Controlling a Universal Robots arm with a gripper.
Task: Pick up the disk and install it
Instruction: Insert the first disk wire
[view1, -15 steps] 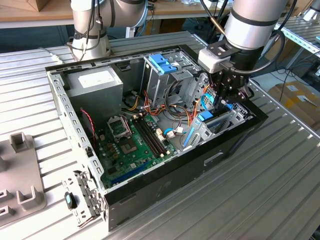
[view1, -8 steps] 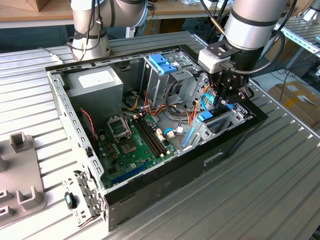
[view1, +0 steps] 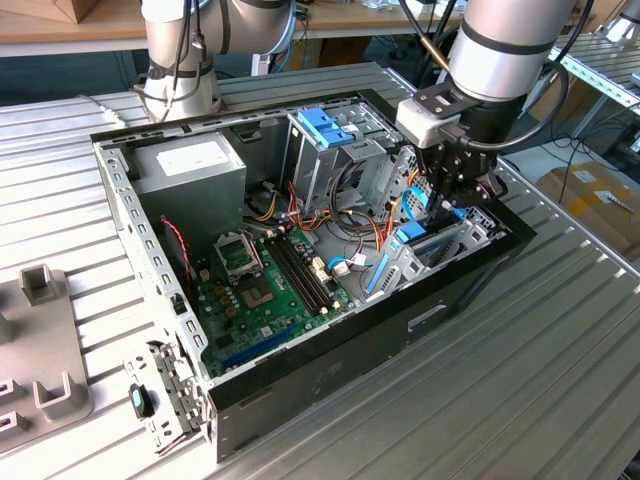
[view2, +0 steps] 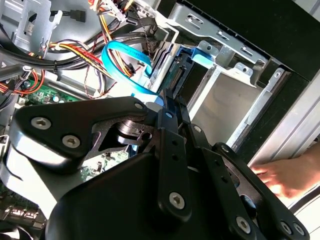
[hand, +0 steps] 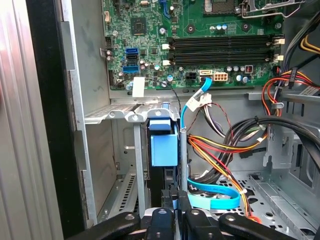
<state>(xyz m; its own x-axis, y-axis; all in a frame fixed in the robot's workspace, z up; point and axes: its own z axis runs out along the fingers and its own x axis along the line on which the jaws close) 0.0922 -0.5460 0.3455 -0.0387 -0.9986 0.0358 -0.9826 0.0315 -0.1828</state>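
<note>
hand (hand: 173, 199) clamped on disk (hand: 164, 150) | disk on edge in computer case (view1: 300, 385) bay

Ribbed metal table (view1: 560, 360), as I see it in the exterior view. On it: open computer case (view1: 330, 385), centre; grey moulded fixture (view1: 40, 340), the exterior view's left; arm base (view1: 180, 90), far side. A small bracket (view1: 165, 395) at the case's corner may be attached to it.

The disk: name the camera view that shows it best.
First wrist view: the disk sits in its bay, its blue end plain. The second wrist view shows a thin edge beyond the gripper; the exterior view, a blue patch below it.
</note>
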